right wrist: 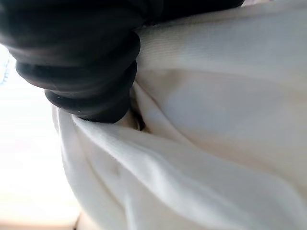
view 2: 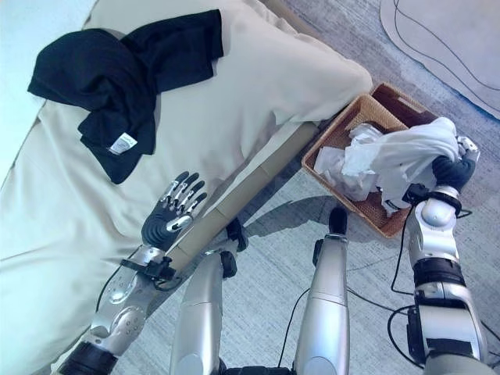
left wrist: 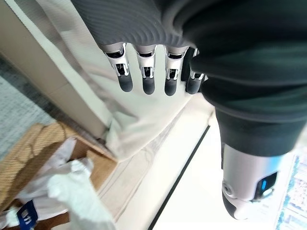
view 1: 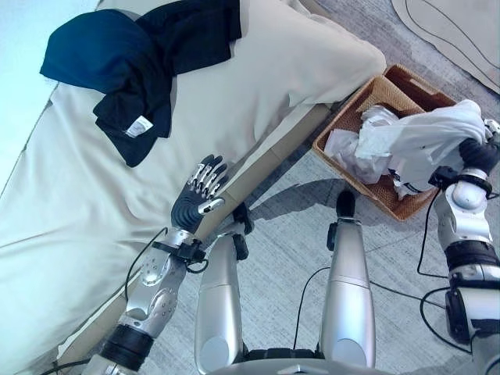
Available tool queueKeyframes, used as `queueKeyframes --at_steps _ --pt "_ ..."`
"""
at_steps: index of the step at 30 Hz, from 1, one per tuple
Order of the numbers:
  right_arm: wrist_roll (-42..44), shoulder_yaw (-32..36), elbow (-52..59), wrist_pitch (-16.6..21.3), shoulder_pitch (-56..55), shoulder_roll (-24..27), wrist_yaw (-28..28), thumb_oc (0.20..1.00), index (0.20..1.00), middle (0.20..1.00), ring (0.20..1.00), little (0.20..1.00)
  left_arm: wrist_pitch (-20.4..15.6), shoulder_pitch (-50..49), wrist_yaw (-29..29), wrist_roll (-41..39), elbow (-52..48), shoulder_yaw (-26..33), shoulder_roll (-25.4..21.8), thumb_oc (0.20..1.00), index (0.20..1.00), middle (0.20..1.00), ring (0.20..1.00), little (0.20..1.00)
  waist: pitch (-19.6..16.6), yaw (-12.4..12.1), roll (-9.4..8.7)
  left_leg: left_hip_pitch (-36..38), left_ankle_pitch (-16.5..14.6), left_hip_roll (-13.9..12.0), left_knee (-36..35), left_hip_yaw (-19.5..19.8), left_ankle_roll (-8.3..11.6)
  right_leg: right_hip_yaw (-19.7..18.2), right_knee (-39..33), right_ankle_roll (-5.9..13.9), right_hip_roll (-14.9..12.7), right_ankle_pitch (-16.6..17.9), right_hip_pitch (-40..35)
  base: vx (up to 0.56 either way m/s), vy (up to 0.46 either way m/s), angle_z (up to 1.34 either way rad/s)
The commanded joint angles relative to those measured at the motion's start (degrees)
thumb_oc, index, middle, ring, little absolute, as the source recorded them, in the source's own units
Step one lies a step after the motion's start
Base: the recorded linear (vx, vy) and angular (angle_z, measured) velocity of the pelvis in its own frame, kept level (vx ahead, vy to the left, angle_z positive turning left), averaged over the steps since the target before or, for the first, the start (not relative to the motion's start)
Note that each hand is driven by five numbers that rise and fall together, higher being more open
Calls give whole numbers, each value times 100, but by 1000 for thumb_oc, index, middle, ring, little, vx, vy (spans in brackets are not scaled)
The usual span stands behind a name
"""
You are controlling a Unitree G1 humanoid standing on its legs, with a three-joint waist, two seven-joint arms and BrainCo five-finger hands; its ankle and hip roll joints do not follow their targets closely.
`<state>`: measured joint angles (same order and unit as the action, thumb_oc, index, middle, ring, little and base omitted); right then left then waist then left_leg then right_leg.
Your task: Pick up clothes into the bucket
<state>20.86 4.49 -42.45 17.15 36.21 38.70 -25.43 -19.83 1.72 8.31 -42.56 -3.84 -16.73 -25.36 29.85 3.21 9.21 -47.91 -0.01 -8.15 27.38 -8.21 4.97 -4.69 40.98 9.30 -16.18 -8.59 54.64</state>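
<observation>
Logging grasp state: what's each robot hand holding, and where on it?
Right robot hand is buried in the bunched white garment over the basket; fingers hidden, but it's gripping the cloth. Left robot hand is open over the bed, holding nothing.

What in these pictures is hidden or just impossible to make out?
- Right robot hand: its fingers are buried in the white cloth in both eye views, and cloth covers the right wrist view too, so where its fingertips sit is unreadable.
- Basket: its bottom is hidden under white clothes.
- Dark clothes on the bed: how many pieces, the folds conceal.
- Left robot hand: its palm faces away.
</observation>
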Motion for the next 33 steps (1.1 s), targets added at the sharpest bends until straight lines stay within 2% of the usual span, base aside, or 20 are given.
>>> queueKeyframes --at_steps 1,8,11,19,20,21,33 --pt "-301 -278 35 303 196 359 -84 200 200 200 200 200 -425 -201 -63 -198 -383 39 -111 1000 1000 1000 1000 1000 -411 1 -6 -473 -856 152 1042 159 -134 297 -411 -107 216 669 322 0 0 0" --pt "-372 -907 -791 193 1004 368 -72 200 200 200 200 200 -549 13 -117 -332 -471 -100 -126 1000 1000 1000 1000 1000 -359 -62 10 -969 -773 172 1075 197 -133 261 -312 -104 222 724 809 -17 -10 0" --pt "-487 -1235 -1428 11 1462 462 -76 200 200 200 200 200 -589 92 -163 -320 -556 -181 -166 1000 1000 1000 1000 1000 -398 -137 29 -1123 -709 198 1049 223 -126 247 -249 -111 217 734 1001 7 4 3" --pt "-368 -1380 -2551 -292 1764 548 28 200 200 200 200 200 -577 67 -253 -287 -542 -271 -216 1000 1000 1000 1000 1000 -471 -202 37 -1243 -702 231 1129 267 -115 284 -49 -157 240 621 1126 8 -12 5" --pt "-396 -1391 -2709 -375 1731 562 81 856 856 856 856 856 -569 54 -256 -297 -539 -260 -211 1000 1000 1000 1000 1000 -497 -207 12 -1224 -718 236 1154 290 -113 303 -24 -173 253 588 1098 0 -37 4" --pt "-435 -1420 -2807 -421 1728 559 114 1000 1000 1000 1000 1000 -566 41 -260 -304 -543 -244 -215 1000 1000 1000 1000 1000 -509 -204 -4 -1217 -726 225 1163 311 -109 310 -20 -184 262 578 1081 2 -45 3" --pt "-438 -1299 -2906 -497 1420 378 147 1000 1000 1000 1000 1000 -568 86 -310 -219 -348 -121 -220 1000 1000 1000 1000 1000 -608 -108 -152 -772 -724 159 960 351 -80 398 -208 -199 308 548 665 -2 -9 0"
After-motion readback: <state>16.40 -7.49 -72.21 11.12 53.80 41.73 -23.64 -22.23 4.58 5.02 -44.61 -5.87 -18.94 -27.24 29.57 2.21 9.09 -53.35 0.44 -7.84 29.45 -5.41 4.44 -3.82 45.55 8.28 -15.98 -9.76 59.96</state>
